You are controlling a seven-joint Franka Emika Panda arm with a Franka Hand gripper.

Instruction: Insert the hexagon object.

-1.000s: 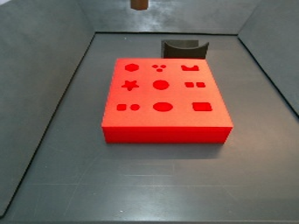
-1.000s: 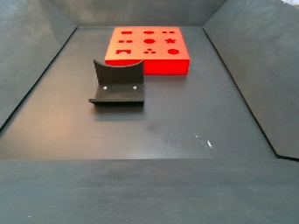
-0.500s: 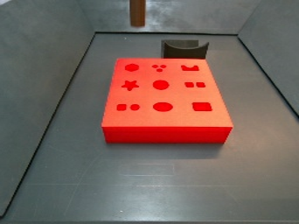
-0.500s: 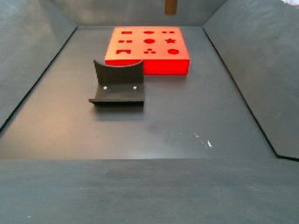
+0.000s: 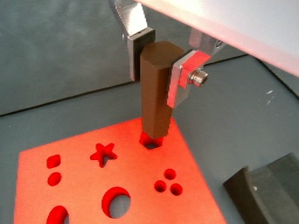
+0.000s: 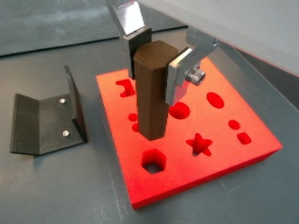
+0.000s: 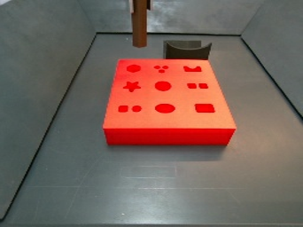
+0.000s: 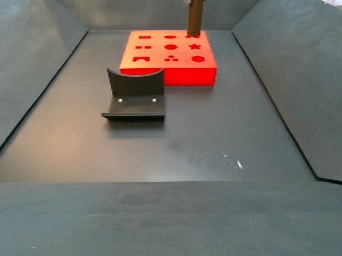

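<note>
The hexagon object is a long brown peg, held upright between the silver fingers. My gripper is shut on its upper end, as the wrist view from the opposite side also shows. The peg hangs above the red block, close over the hexagonal hole near a corner. In both side views the peg reaches down from the top edge, above the block's far end; only the gripper's fingertips show there.
The red block has several shaped holes, among them a star and a round one. The dark fixture stands on the grey floor beside the block and shows in a wrist view. Grey walls enclose the floor.
The peg has come down: one second ago only its tip showed at the top of a side view; now a long stretch hangs above the block's far end.
</note>
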